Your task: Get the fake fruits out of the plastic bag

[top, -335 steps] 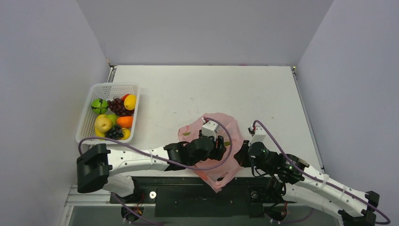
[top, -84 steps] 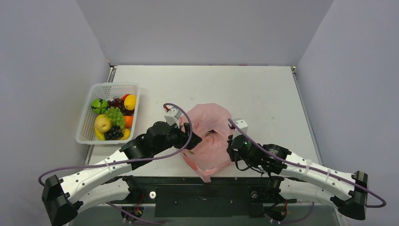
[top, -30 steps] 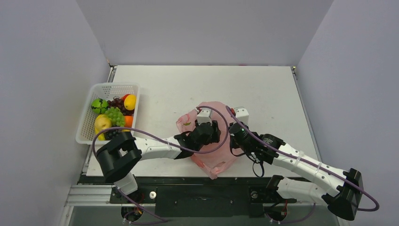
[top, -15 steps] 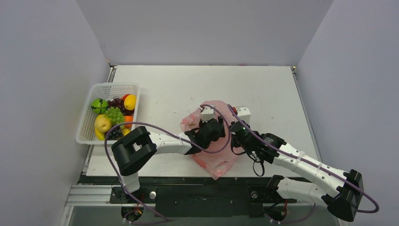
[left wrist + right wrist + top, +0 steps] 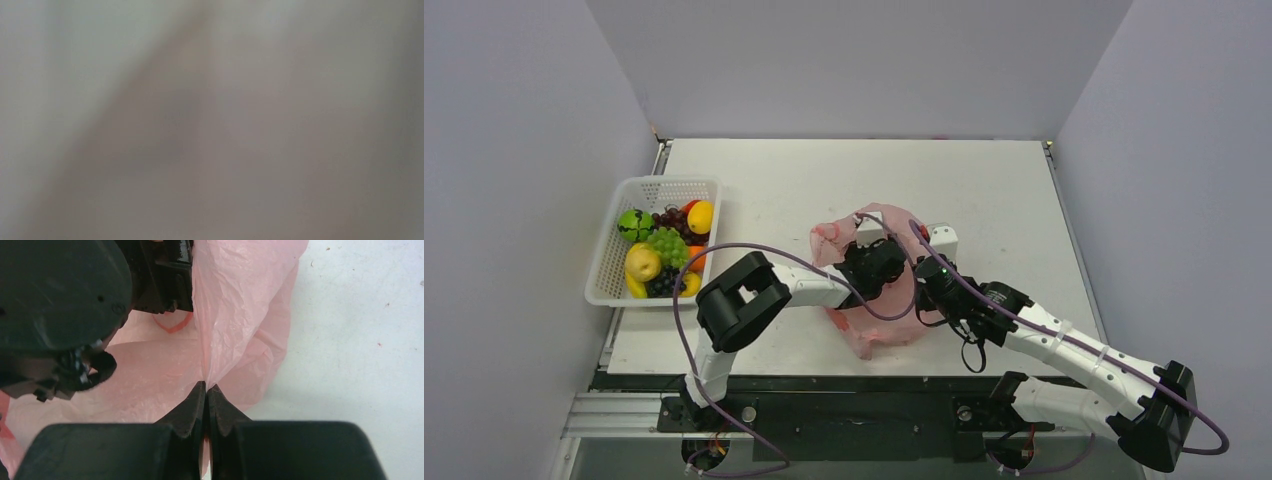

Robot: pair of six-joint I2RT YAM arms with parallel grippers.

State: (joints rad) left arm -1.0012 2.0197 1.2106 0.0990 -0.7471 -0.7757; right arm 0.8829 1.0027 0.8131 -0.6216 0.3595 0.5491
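The pink plastic bag [image 5: 879, 330] stands bunched near the table's front edge. My right gripper [image 5: 206, 386] is shut on a fold of its film [image 5: 240, 315] and holds that side up. My left gripper [image 5: 876, 268] is pushed into the bag's mouth from the left. The left wrist view is a blurred grey-pink blank, so its jaws do not show. Its black wrist [image 5: 60, 295] fills the upper left of the right wrist view. No fake fruits can be seen inside the bag. Several fake fruits [image 5: 664, 245] lie in the white basket.
The white mesh basket [image 5: 604, 270] sits at the table's left edge. The left arm's elbow [image 5: 742, 300] is folded between the basket and the bag. The right arm [image 5: 1064, 345] reaches in from the lower right. The front table edge runs just below the bag.
My left arm has folded and driven its gripper downward, deeper into the bag. The bag's top has risen and shifted a little. My right gripper has stayed shut on the film.
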